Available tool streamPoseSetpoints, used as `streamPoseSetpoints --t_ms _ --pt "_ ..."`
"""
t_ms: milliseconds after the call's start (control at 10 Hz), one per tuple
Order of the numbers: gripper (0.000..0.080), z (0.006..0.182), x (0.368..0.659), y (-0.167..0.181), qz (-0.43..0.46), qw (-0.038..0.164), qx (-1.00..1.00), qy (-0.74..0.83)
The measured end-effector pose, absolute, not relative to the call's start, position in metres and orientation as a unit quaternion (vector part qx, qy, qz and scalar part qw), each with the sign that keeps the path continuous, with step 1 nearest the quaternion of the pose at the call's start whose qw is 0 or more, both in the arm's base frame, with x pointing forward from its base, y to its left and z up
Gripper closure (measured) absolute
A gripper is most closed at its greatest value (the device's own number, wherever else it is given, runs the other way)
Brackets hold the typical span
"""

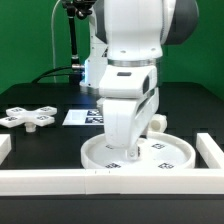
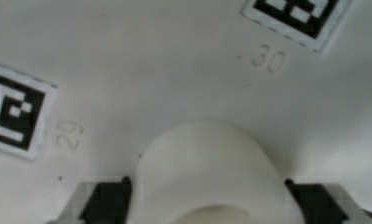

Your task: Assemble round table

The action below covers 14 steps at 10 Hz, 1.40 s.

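gripper [image 2: 204,196] is clamped on the leg [image 2: 209,160] over the disc [image 2: 165,70], if it goes down tilted it could jam or slip out

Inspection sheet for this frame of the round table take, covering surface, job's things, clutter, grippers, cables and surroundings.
surface: black table, edged by rails.
job's things: round disc under the arm; leg held over the disc's face; cross-shaped base apart, at the exterior view's left.
clutter: marker board behind the disc; white border rails at front and right.
grippers: gripper shut on the leg, a pad on each side.
cables: dark cable behind the arm.
surroundings: green backdrop.
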State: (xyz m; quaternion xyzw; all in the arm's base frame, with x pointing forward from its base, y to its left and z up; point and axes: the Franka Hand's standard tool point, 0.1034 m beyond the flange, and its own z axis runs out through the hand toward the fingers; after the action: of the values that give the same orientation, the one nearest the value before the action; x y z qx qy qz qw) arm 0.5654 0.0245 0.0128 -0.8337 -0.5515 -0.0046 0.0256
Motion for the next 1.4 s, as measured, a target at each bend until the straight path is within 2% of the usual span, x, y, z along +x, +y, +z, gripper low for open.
streamPoseSetpoints --t_ms 200,700,800,900,1400 --pt "0.0392 0.013 0.567 0.038 -0.002 0.028 -0.837 -0.546" --pt "0.0392 0.013 0.566 0.037 0.010 0.029 -0.844 -0.536" --pt "0.0241 0.013 0.566 0.037 0.010 0.029 -0.844 -0.536" --pt "0.0178 0.014 0.566 0.036 0.011 0.029 -0.844 -0.536" --pt "0.0150 0.061 0.551 0.033 0.007 0.017 -0.863 -0.506"
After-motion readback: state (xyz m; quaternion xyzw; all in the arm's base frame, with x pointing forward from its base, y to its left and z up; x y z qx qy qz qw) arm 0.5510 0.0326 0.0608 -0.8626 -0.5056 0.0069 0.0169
